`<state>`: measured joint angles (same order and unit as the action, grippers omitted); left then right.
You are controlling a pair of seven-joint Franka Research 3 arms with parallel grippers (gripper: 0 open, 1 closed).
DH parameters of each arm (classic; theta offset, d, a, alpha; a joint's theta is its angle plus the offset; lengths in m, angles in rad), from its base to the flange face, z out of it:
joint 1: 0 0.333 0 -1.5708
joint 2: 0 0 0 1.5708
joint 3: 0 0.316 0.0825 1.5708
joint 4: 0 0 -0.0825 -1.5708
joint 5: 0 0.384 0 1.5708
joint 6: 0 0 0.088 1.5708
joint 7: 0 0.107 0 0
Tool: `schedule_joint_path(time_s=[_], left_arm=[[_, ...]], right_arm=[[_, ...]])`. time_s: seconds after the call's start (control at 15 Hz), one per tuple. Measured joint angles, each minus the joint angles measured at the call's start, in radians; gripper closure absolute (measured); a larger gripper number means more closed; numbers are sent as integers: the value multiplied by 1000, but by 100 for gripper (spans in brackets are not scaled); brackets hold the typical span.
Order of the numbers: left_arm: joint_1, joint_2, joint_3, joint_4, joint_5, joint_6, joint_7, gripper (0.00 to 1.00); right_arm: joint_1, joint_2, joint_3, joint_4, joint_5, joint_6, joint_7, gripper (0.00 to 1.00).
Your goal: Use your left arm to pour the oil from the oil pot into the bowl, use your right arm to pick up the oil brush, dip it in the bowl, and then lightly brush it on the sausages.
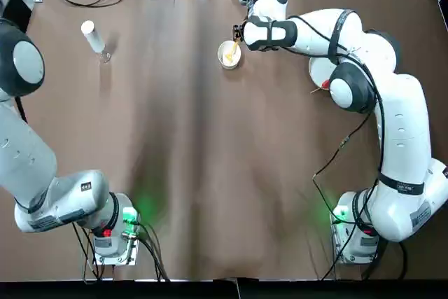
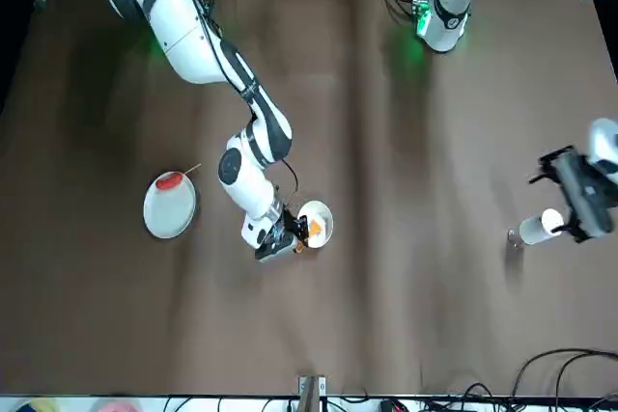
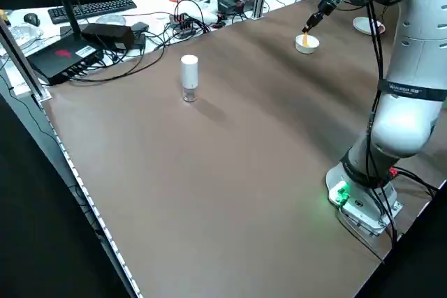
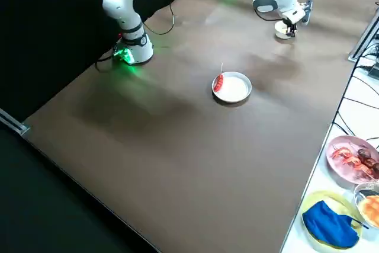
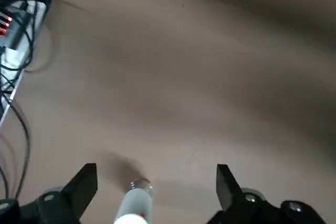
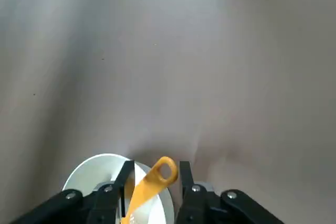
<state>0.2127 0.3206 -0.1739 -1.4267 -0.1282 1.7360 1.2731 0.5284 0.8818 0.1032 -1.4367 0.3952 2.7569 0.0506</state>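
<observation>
left claw (image 5: 157,166) gaping by bottle (image 5: 135,205), right claw (image 6: 157,163) parted around yellow brush (image 6: 146,190), round bowl (image 6: 92,176)

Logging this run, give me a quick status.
Left tool open above the upright oil pot. Right tool at the bowl, around the oil brush; grip unclear.

2 white jointed arms, grey round joint caps; right arm (image 1: 402,124) has black bands, thin black looping cable; left arm (image 1: 28,145) has small dark square marking; black grippers, 2 fingers each; silver screws; green glow at both bases.
</observation>
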Motion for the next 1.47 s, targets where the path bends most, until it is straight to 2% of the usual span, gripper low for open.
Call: schedule_joint_path(time_s=[0.2,0.27,0.33,0.4,0.47,0.73,0.93,1.27,1.47], left_arm=[[-101,-2,-1,-15,84,-16,-259,0],[-134,-2,-2,-19,97,-39,-369,0],[-193,-3,-3,-25,107,-84,-566,0],[-217,-3,-3,-27,108,-93,-646,0],[-236,-4,-3,-28,108,-98,-730,0],[-260,-23,-3,-28,141,-143,-1033,0],[-236,-75,-2,-43,149,-162,-1102,0],[-180,-231,8,-140,149,-179,-1108,0],[-177,-264,8,-159,149,-178,-1131,0]], right_arm=[[3,7,0,4,0,21,0,58],[3,8,0,4,0,23,0,60],[3,11,0,6,0,23,-1,62],[3,11,0,6,0,23,-2,62],[3,11,0,6,0,23,-2,66],[3,12,0,6,0,23,-10,67],[3,12,0,7,0,23,-15,70],[3,12,0,7,0,24,-16,72],[3,12,0,10,0,25,-16,74]])
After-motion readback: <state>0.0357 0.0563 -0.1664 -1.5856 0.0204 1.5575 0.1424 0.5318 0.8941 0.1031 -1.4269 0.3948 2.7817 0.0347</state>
